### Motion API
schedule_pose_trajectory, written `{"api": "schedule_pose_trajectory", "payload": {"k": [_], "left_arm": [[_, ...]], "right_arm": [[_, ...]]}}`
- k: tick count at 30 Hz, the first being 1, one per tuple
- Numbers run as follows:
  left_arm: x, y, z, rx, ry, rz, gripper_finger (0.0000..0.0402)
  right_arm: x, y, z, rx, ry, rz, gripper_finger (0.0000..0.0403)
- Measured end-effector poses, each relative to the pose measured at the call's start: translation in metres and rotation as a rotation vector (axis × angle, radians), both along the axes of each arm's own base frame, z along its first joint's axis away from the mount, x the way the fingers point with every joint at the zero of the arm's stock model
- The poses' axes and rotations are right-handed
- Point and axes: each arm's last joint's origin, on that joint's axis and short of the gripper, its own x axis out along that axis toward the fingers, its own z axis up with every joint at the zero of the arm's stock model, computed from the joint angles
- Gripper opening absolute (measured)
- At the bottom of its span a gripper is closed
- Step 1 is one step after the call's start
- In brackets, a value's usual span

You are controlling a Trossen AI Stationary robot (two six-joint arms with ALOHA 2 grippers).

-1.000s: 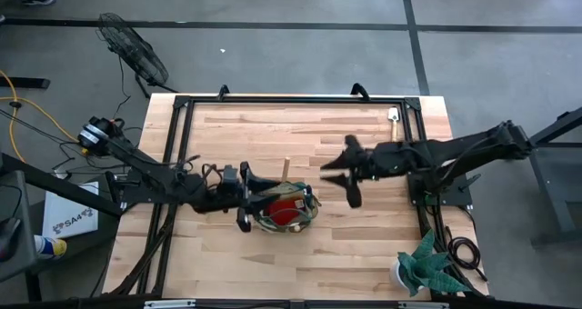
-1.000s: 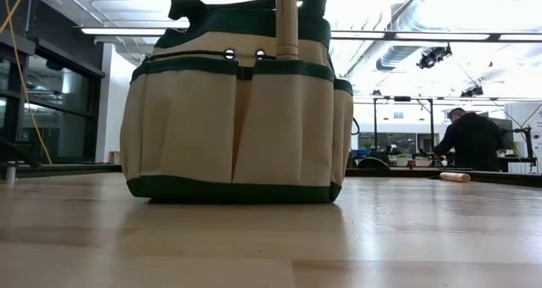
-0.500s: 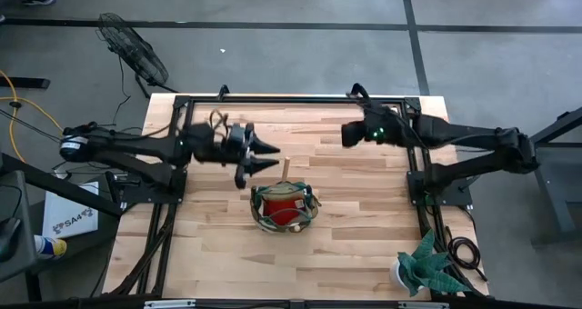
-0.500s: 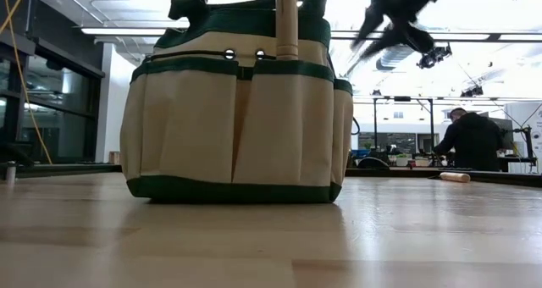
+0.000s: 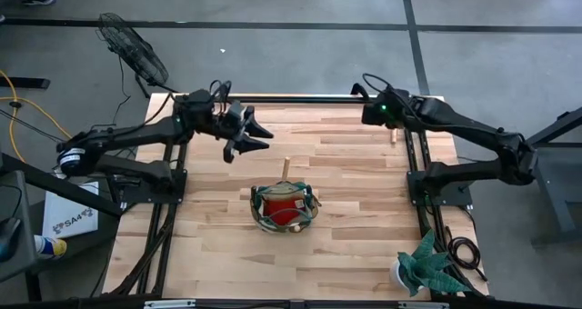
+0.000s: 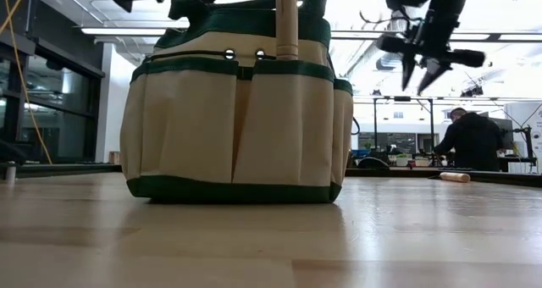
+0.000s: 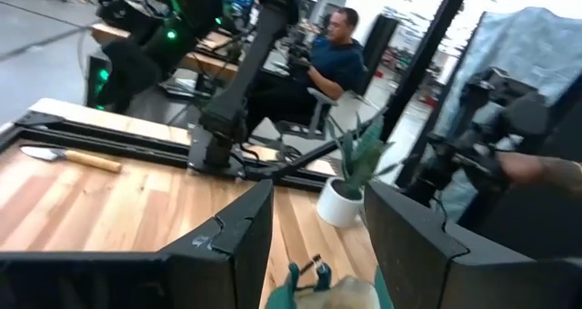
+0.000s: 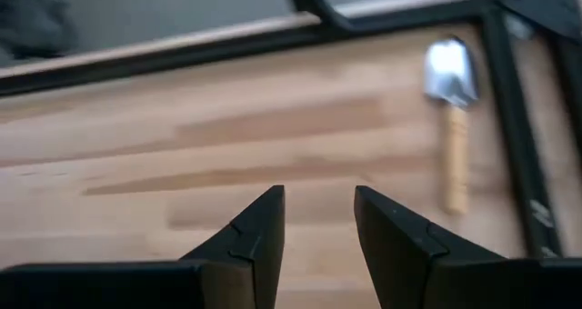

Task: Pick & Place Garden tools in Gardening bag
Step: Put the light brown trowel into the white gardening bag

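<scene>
The gardening bag (image 5: 285, 207) stands upright on its base at the table's middle, beige with green trim (image 6: 237, 110). A red item (image 5: 287, 203) lies inside it. A wooden handle (image 6: 287, 21) sticks up out of an outer pocket. One trowel (image 5: 394, 125) with a wooden handle lies flat near the far right corner (image 8: 453, 118). My left gripper (image 5: 264, 138) hovers open, level, behind and left of the bag (image 7: 318, 186). My right gripper (image 5: 371, 118) is open, slants down above the far right of the table and is just left of the trowel (image 8: 318, 193).
A white pot with a green spiky plant (image 5: 426, 265) stands at the near right corner. A black metal frame (image 5: 291, 100) runs along the far, left and right edges. A person (image 6: 471, 140) sits in the room beyond the table. Bare wood (image 5: 218, 254) lies before the bag.
Both grippers have drawn away from the bag, which has stayed put. My left gripper has swung from the bag's left side toward the far edge. My right gripper has swung toward the far right corner, rolled and tipped downward over the table near the trowel.
</scene>
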Motion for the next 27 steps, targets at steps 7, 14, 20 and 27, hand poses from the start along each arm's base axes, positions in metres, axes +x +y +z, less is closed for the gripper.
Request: {"api": "schedule_pose_trajectory", "payload": {"k": [7, 14, 20, 27], "left_arm": [[-0.007, 0.013, -0.003, 0.001, 0.025, -0.069, 0.017], [-0.011, 0.018, -0.004, 0.014, 0.029, -0.115, 0.017], [-0.011, 0.018, -0.007, 0.028, 0.051, -0.133, 0.017], [-0.011, 0.017, -0.011, 0.014, 0.083, -0.134, 0.017]], "right_arm": [[-0.02, 0.008, -0.008, 0.114, 0.136, -0.163, 0.0133], [-0.026, 0.012, -0.032, 0.178, 0.175, -0.26, 0.0196], [-0.025, 0.02, -0.069, 0.254, 0.115, -0.334, 0.0255], [-0.026, 0.022, -0.079, 0.121, 0.127, -0.404, 0.0268]]}}
